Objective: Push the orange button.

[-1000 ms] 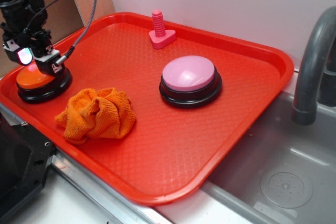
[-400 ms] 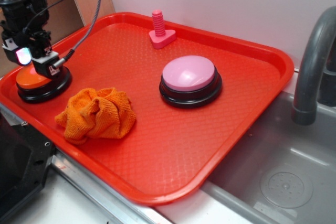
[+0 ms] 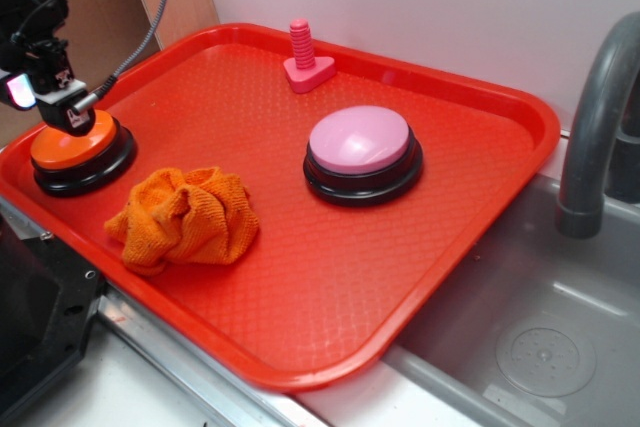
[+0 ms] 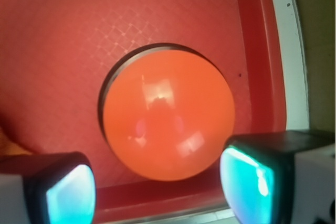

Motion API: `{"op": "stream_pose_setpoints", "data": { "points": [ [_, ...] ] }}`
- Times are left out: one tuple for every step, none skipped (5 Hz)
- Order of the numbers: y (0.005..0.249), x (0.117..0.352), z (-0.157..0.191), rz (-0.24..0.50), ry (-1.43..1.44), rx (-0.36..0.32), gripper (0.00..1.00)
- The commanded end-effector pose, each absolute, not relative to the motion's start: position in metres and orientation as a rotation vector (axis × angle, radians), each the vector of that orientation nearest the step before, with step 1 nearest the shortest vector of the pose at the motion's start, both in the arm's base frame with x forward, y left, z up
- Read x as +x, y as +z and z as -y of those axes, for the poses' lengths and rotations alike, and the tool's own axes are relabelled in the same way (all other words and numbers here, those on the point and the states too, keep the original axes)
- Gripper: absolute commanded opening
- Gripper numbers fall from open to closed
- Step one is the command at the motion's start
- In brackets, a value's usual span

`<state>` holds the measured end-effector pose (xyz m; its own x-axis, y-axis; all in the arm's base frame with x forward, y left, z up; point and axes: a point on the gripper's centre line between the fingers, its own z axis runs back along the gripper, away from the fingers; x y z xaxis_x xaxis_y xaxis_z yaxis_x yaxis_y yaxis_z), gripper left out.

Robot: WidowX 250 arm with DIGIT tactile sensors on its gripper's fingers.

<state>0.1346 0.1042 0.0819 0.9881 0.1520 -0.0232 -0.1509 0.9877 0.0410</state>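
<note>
Exterior view: a red tray [image 3: 480, 97] covers most of the desk, with a sink [image 3: 540, 337] and a grey faucet [image 3: 600, 117] at the desk's right edge. The orange button [image 3: 75, 147] sits in the tray's left corner, near the desk's left edge, a glossy dome on a black ring base. The end effector [image 3: 50, 107] hangs at the button's upper left rim, very close to the dome; contact cannot be judged from here. An orange cloth [image 3: 185, 217] lies crumpled just beside the button toward the desk's front edge, apart from it. A pink button [image 3: 360, 147] stands near the tray's middle, and a pink peg toy [image 3: 303, 59] by the rear rim.

Wrist view: the orange button [image 4: 168, 129] fills the centre, seen from above against the tray [image 4: 79, 24] floor, its gloss throwing back highlights. The two fingertips [image 4: 63, 192] of the end effector [image 4: 157, 195] frame the lower corners, spread wide and gripping nothing.

The dome looks rigid, light and slick, likely sprung to give under a short press. It calls for no grasp: a straight downward push on the crown seems best, since an off-centre touch could skid off the curve or nudge the base across the tray.
</note>
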Motion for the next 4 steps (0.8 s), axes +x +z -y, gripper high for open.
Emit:
{"op": "stream_pose_setpoints", "data": {
  "points": [
    [0.114,0.151,-0.108,0.047,0.173,0.081,1.00],
    [0.124,0.163,-0.104,0.060,0.161,0.096,1.00],
    [0.129,0.162,-0.103,0.067,0.155,0.100,1.00],
    [0.133,0.161,-0.102,0.074,0.155,0.101,1.00]
  ]
}}
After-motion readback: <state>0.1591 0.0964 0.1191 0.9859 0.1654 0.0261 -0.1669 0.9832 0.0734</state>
